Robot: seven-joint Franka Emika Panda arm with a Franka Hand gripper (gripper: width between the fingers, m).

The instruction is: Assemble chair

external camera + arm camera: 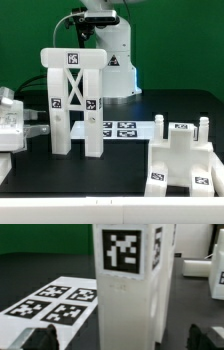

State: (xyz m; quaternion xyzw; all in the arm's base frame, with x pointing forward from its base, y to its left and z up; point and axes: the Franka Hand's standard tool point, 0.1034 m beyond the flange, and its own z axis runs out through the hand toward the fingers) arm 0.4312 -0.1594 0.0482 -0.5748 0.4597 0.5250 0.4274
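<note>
Black table (122, 168) bears marker board (120, 128), chair parts (75, 100); green wall (25, 40) behind.

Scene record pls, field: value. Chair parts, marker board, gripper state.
upright frame: standing, cross-braced, tagged
low chair part: separate, toward the exterior view's right
marker board: flat on the table, beside the frame's base
gripper: open, fingers either side of a tagged white post; contact unclear
assembly: the two parts not yet joined

White arm (112, 45), black joint bands (97, 19), triangular sticker (113, 62); dark fingers (40, 338)
</note>
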